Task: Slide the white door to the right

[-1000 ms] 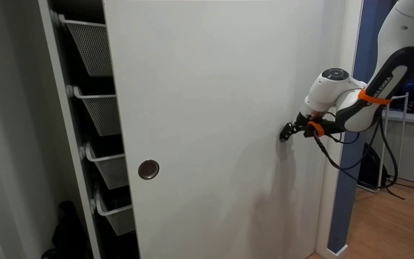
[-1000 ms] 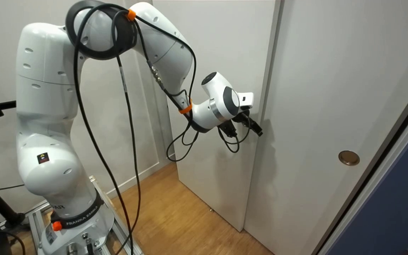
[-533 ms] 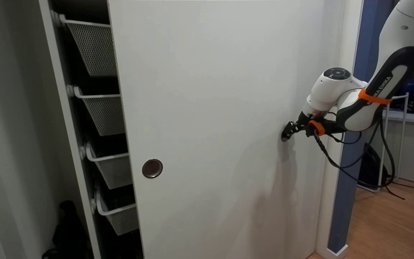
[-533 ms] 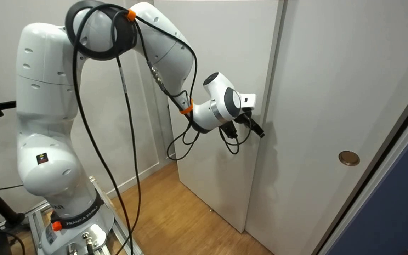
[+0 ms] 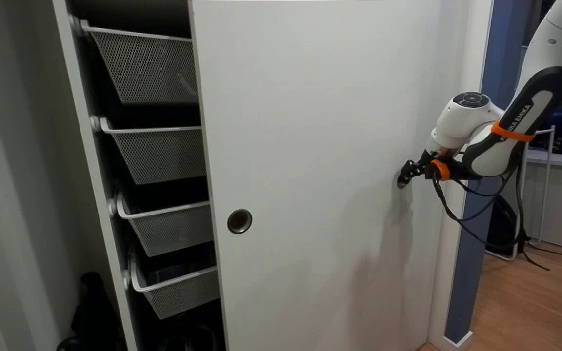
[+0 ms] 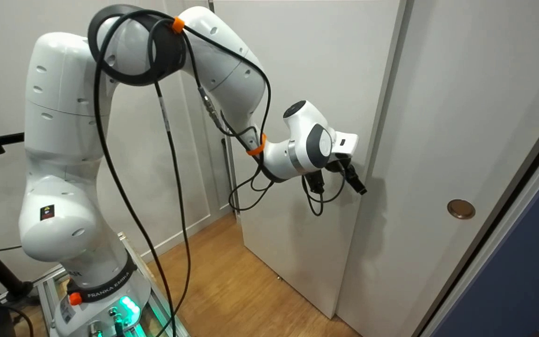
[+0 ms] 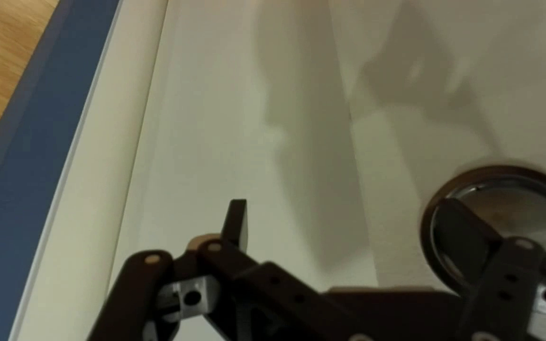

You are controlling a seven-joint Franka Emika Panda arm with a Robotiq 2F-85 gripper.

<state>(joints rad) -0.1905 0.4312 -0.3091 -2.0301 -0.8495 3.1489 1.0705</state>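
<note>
The white door (image 5: 310, 170) stands upright, its long axis vertical, and in both exterior views nearly all of its width lies to the left of the tool (image 7: 344, 208), which is at the door's right-hand edge. The wrist view shows the tool's two fingers spread wide, clamped on nothing: one fingertip (image 7: 462, 237) sits within the ring of the door's near pull (image 7: 524, 213), the other is out over the white panel (image 6: 419, 140) set back past that edge. The spread thus runs crosswise to the edge, and the slide should call for a sideways push, away from the door's bulk, toward the pale frame (image 5: 445, 263) and blue wall (image 5: 470, 273) to the tool's right. Well to its left are the door's far pull (image 5: 240, 221) and, beyond, wire-mesh drawers (image 5: 159, 151), partly uncovered.

The tool masks the near pull in both exterior views, and I cannot tell whether the fingertip bears on its rim. The door's top is cut off in both.
</note>
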